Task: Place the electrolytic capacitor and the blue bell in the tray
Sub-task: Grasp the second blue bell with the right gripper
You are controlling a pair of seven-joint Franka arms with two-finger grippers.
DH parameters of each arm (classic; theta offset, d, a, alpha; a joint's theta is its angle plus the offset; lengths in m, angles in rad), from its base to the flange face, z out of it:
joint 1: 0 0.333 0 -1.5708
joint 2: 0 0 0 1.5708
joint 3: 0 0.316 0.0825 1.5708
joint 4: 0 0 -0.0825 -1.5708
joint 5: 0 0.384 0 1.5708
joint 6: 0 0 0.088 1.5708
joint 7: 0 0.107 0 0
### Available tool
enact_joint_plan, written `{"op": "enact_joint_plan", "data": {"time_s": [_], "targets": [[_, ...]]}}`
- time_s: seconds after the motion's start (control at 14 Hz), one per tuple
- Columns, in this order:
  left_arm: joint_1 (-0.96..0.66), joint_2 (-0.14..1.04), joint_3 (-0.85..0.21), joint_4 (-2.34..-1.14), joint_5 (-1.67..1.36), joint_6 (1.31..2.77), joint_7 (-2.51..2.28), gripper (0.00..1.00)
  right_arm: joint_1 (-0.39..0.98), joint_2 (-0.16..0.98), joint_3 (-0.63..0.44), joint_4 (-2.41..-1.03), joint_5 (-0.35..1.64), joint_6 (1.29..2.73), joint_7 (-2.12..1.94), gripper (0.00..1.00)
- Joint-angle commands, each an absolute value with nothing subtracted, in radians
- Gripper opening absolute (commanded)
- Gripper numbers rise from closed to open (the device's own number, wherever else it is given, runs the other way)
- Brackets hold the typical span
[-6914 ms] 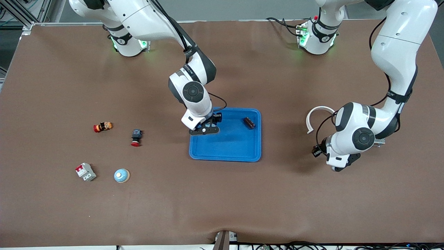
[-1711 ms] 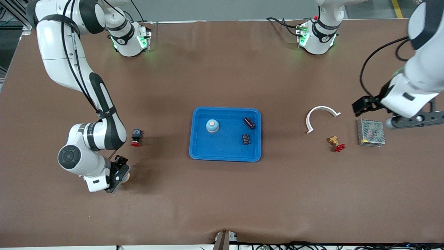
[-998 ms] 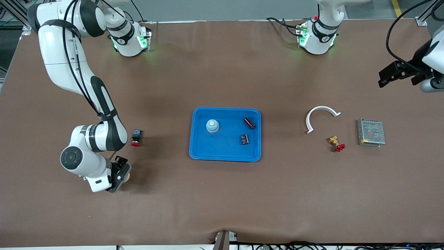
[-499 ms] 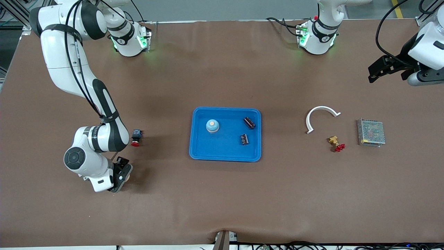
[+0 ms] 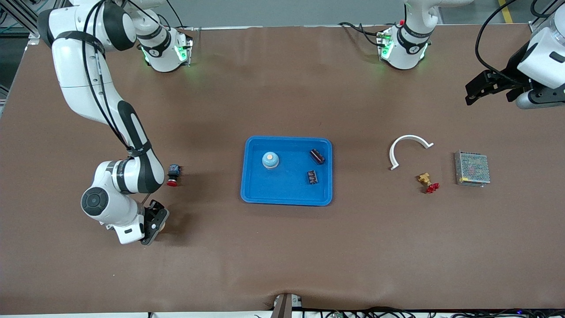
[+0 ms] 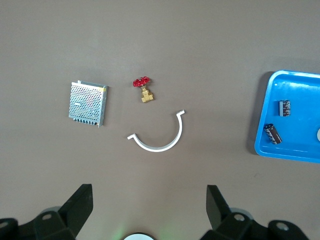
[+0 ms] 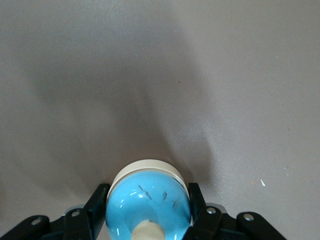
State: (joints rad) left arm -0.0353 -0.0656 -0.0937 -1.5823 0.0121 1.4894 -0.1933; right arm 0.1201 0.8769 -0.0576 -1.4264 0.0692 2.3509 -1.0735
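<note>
Blue tray (image 5: pixel 287 194) sits mid-worktop, you see, holding one blue bell (image 5: pixel 270 160) and two capacitors (image 5: pixel 317 156). Left pincer (image 6: pixel 149 200), fingers apart, hangs over the white arc (image 6: pixel 159 136). Right pincer (image 7: pixel 146 207) is clamped on a second bell (image 7: pixel 148 200), probably resting on the worktop.

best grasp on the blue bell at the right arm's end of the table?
Grip the blue bell across its round dome, just above the cream base rim, coming straight down. It sits upright on the table, so the curved sides are the only opposed faces. The right gripper is shut on it that way.
</note>
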Motion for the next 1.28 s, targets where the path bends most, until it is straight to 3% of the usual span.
{"op": "enact_joint_plan", "data": {"time_s": [0.0,0.5,0.71,1.21], "targets": [[-0.035,-0.091,-0.087,-1.606,-0.009,1.502,-0.195,1.00,0.101,0.884,-0.038,-1.419,0.094,2.352,-1.089,0.59],[-0.028,-0.087,-0.087,-1.605,-0.008,1.502,-0.190,1.00,0.115,0.861,-0.038,-1.405,0.147,2.281,-1.013,0.57],[-0.029,-0.087,-0.087,-1.603,-0.008,1.502,-0.192,1.00,0.132,0.850,-0.038,-1.353,0.150,2.179,-0.912,0.57],[-0.029,-0.086,-0.087,-1.601,-0.008,1.503,-0.190,1.00,0.224,0.810,-0.038,-1.348,0.149,2.106,-0.581,0.57]]}}
